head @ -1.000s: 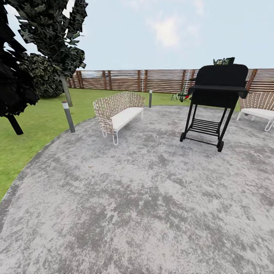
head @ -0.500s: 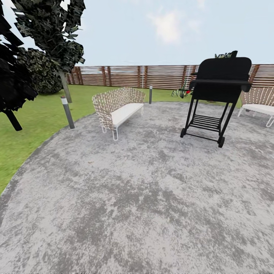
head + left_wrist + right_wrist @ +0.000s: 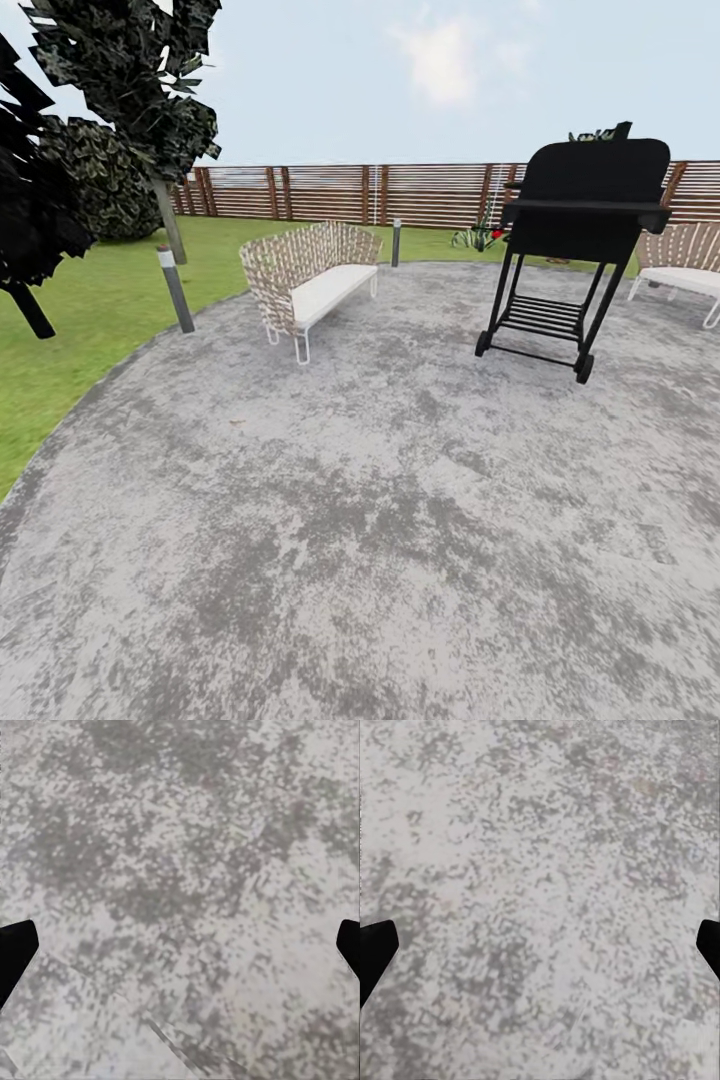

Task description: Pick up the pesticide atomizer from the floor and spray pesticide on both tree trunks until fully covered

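Over mottled paving, end effectors splayed.

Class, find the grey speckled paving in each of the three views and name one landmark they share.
Head view: the grey speckled paving covers the lower part, under the black grill.
Left wrist view: the paving lies beyond the gripper.
Right wrist view: likewise.
Shared landmark: the paving's mottled grey pattern.

Black fingertips of the left gripper poking in as flat, matte wedges with slanted edges, one at each side; same plain black tips on the right gripper, no screws, cables or markings showing on any of them
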Available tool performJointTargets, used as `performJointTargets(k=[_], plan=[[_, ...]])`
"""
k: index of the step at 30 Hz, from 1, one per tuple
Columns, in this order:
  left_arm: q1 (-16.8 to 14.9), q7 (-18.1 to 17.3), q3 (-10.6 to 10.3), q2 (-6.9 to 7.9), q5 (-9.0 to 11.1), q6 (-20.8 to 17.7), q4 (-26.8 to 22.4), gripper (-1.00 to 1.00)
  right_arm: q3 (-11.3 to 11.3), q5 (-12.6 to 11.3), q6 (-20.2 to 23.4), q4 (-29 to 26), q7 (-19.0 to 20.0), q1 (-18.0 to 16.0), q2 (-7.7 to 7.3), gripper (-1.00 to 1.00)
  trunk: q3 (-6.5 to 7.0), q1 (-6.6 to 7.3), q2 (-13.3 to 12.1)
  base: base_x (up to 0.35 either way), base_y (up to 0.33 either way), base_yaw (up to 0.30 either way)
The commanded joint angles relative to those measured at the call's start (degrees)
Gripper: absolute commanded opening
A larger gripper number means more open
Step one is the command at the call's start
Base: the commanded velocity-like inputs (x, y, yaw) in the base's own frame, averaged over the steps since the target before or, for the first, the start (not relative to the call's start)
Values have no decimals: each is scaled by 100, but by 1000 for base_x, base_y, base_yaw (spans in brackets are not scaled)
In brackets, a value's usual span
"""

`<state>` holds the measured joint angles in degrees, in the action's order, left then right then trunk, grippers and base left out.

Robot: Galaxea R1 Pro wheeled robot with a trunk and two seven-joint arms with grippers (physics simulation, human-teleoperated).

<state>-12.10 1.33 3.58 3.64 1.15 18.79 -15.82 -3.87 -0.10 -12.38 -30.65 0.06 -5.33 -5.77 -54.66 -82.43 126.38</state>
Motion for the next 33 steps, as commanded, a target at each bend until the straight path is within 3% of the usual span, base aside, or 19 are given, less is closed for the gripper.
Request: performJointTargets(k=[1, 8, 33], plan=[[-3, 3, 9, 5, 13, 17, 3, 100, 3, 8, -38, 6, 8, -3, -2, 100, -6, -1, 2, 275, 0, 0], [-3, -1, 0, 6, 9, 29, 8, 100, 17, 36, -382, 349, 29, -2, -33, 100, -7, -1, 2, 323, 0, 0], [-3, -1, 2, 14, 25, 62, 11, 100, 20, 27, -423, 393, -14, -3, -12, 100, 55, -1, 2, 340, 0, 0]])
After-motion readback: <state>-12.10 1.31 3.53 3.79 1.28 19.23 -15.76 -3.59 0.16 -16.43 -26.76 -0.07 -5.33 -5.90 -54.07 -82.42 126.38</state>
